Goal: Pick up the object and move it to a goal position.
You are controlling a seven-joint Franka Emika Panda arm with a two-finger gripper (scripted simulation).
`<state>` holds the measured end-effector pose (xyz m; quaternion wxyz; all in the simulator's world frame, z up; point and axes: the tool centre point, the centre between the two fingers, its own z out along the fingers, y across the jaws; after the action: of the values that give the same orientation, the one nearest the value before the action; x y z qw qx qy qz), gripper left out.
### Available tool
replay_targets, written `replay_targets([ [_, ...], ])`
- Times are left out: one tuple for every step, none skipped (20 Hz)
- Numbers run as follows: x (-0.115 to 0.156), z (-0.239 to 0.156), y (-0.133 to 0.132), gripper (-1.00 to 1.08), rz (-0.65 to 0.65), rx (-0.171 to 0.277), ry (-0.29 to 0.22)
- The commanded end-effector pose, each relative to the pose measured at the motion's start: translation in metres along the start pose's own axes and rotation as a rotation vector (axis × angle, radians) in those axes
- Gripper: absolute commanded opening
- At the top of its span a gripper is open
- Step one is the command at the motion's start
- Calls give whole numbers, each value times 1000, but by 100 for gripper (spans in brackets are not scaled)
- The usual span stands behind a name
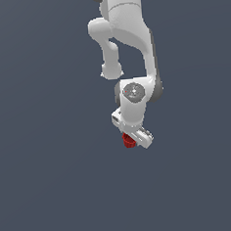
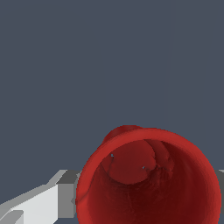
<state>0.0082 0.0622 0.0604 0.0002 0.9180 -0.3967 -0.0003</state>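
Dark-red cup, round, thick-rimmed and hollow, tucked just under the white gripper in the exterior view, with plain grey-blue open room on every side. Smooth white arm reaching down, wrist bent. Grey finger against the rim; clamped or not, cannot tell.

A plain, flat slate-grey surface fills both views, uniform and unmarked, spreading on every side of the claw; whether the small dark-red cup-like cylinder at the claw rests on it cannot be told
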Motion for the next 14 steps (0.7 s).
replay_targets([
  [0,9,0,100,1,1,0],
  [0,11,0,100,1,1,0],
  [0,13,-1,100,1,1,0],
  [0,13,-1,100,1,1,0],
  [1,13,-1,100,1,1,0],
  [1,13,-1,-100,1,1,0],
  [1,13,-1,-100,1,1,0],
  [1,13,-1,-100,1,1,0],
  [1,13,-1,-100,1,1,0],
  [1,13,-1,-100,1,1,0],
  [1,13,-1,-100,1,1,0],
  [1,13,-1,-100,1,1,0],
  [1,13,-1,-100,1,1,0],
  [1,13,-1,-100,1,1,0],
])
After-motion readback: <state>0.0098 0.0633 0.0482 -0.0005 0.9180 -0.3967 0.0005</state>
